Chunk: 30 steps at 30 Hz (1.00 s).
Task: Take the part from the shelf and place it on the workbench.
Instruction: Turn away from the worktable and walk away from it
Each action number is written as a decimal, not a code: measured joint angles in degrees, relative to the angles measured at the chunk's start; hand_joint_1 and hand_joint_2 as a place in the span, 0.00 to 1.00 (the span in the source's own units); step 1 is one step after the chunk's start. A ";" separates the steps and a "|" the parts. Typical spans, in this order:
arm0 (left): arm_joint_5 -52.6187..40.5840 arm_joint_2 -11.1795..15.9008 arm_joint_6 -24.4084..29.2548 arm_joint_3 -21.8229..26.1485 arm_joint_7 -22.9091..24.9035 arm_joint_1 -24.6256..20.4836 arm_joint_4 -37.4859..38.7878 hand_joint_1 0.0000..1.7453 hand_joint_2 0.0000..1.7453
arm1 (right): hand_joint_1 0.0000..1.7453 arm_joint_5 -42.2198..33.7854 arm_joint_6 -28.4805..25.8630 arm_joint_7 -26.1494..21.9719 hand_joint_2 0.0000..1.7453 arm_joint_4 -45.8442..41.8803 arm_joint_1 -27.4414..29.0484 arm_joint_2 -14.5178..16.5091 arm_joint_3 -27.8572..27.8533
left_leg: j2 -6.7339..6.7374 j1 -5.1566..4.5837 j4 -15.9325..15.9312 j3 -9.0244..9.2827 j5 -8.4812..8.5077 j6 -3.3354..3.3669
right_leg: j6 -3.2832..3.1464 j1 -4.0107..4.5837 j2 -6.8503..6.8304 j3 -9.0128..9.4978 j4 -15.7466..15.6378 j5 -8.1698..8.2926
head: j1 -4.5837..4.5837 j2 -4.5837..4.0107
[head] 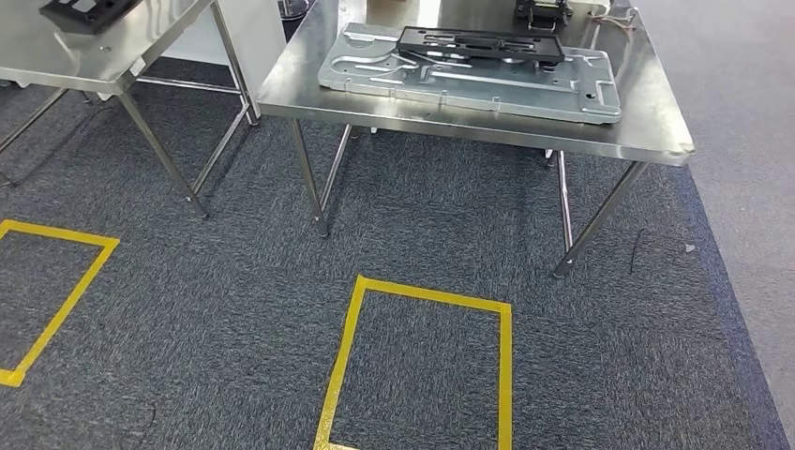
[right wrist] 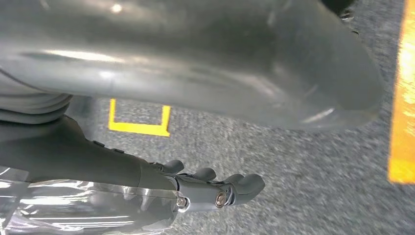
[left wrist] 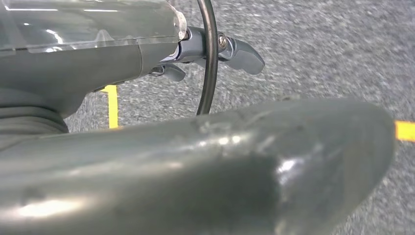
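Both hands hang over the grey carpet with nothing in them: the left hand and the right hand each show fingers loosely extended and apart, gripping nothing. In the upper middle of the head view a steel desk carries a large silver stamped metal plate with a black frame part lying on top of it; a second desk at the upper left holds another dark part. No shelf is visible, so which piece is the task's part cannot be told. The main risk is approach: stopping outside the yellow floor rectangle could leave the reach short, or a knee could knock a desk leg.
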 joint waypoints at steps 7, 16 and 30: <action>-0.35 -0.11 0.35 0.02 0.05 -0.19 0.01 0.00 0.00 | 0.00 2.00 1.41 0.20 0.00 0.24 0.40 0.00 0.84 | -4.02 0.09 2.20 -1.87 -0.08 -1.68 | -0.18 -1.00 4.21 7.59 -13.90 6.39 | -0.01 0.00; -0.38 -0.43 0.84 0.02 0.35 -0.07 0.02 0.00 0.00 | 0.00 2.70 2.28 1.15 0.00 0.33 0.54 -0.01 1.75 | -0.35 0.39 18.34 -9.81 -7.39 -3.71 | -2.83 -0.36 -1.61 7.63 -14.64 6.65 | -0.02 0.00; -0.53 -0.82 0.85 0.08 0.63 0.05 0.02 0.00 0.00 | 0.00 3.51 3.31 1.85 0.00 0.34 0.46 -0.25 2.38 | -0.16 -0.14 1.43 -2.19 0.80 -0.13 | -0.45 -0.06 -0.28 2.52 -1.37 -1.55 | -0.01 0.00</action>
